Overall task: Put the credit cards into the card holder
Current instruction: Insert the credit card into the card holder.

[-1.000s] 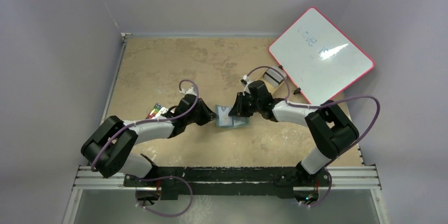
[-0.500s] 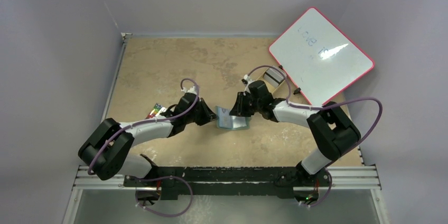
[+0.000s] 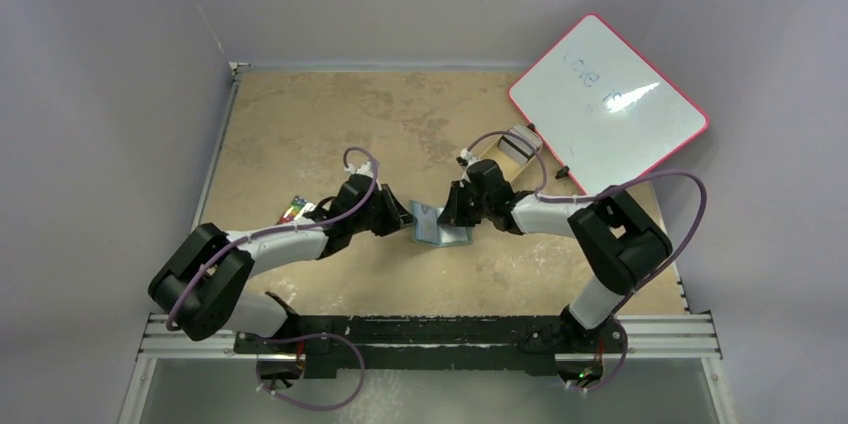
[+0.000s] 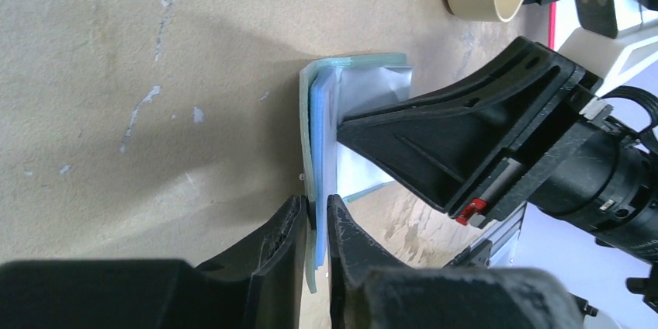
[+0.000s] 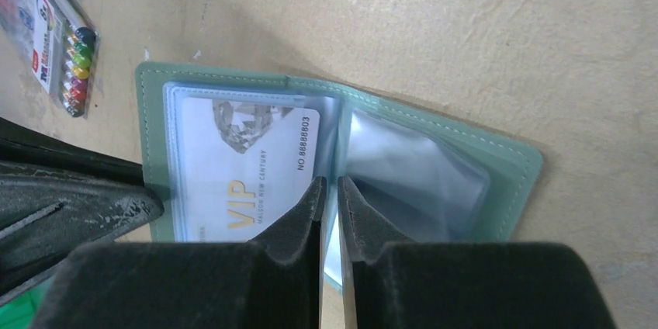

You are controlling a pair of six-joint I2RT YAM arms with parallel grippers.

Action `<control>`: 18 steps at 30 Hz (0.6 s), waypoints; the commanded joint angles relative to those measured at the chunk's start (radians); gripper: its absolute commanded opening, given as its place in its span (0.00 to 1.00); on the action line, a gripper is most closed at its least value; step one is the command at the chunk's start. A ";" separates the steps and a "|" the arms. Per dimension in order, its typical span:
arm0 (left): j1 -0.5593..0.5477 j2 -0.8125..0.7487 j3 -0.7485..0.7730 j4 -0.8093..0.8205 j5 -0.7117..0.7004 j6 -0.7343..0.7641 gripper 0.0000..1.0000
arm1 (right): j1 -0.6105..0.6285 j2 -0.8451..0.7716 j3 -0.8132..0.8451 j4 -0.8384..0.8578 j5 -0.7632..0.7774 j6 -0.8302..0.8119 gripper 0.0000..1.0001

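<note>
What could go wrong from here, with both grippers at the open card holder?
The left gripper is slightly open around the cover edge of the card holder; a tug could slip it free. The right gripper, its fingers near shut, sits among the clear sleeves and may crease one or drag out the VIP card.

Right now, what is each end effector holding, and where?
The wallet: left end effector is slightly open around its cover edge; right end effector seems to pinch a clear inner sleeve.

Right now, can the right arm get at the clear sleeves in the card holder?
Likely yes. The card holder is open, one cover between the left gripper's slightly open fingers, and the right gripper sits at the clear sleeves, nothing between.
</note>
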 commanded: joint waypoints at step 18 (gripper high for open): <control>-0.004 0.041 0.051 0.137 0.059 0.017 0.02 | 0.022 0.050 -0.032 0.131 -0.025 0.019 0.10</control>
